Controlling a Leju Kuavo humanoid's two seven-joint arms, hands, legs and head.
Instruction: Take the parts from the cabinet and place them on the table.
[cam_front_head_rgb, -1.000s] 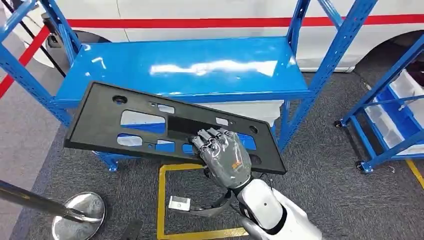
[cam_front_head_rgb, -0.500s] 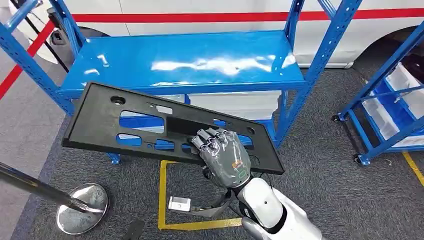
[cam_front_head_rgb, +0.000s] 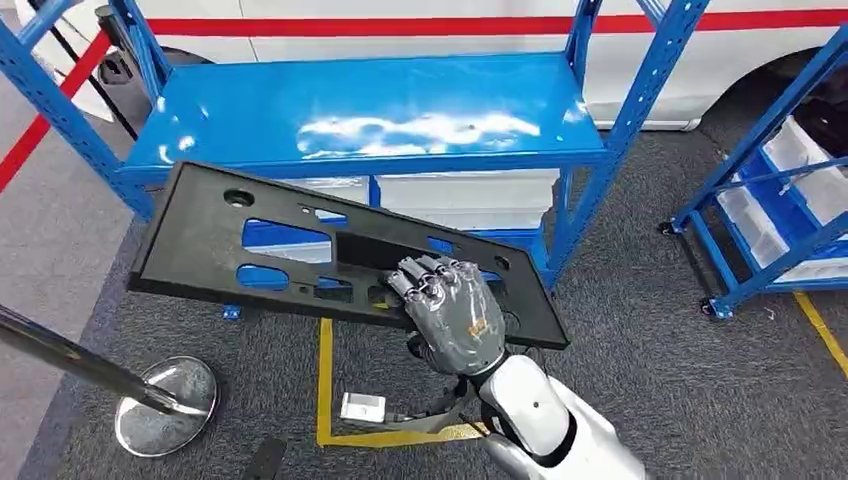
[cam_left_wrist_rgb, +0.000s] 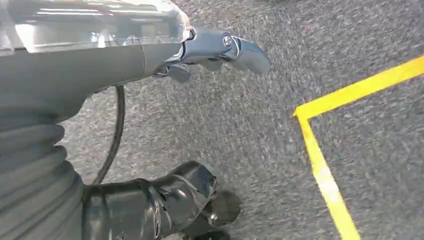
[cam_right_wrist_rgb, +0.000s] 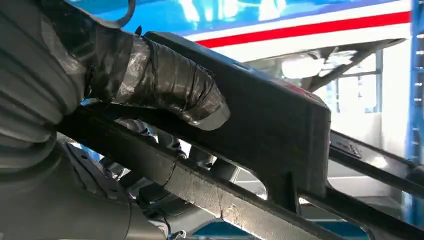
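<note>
At frame centre, the right hand (cam_front_head_rgb: 452, 318) is gripping a stiff, unwieldy black perforated panel (cam_front_head_rgb: 215, 245) by its near edge, fingers curled through a cutout.

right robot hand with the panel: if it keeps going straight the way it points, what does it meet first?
Probably the front edge of the blue shelf. The right robot hand grips the black panel and points at the rack, so the panel's far edge would likely meet it before the fingers. Depth is unclear.

No text, label, brand or number can be read anywhere.
</note>
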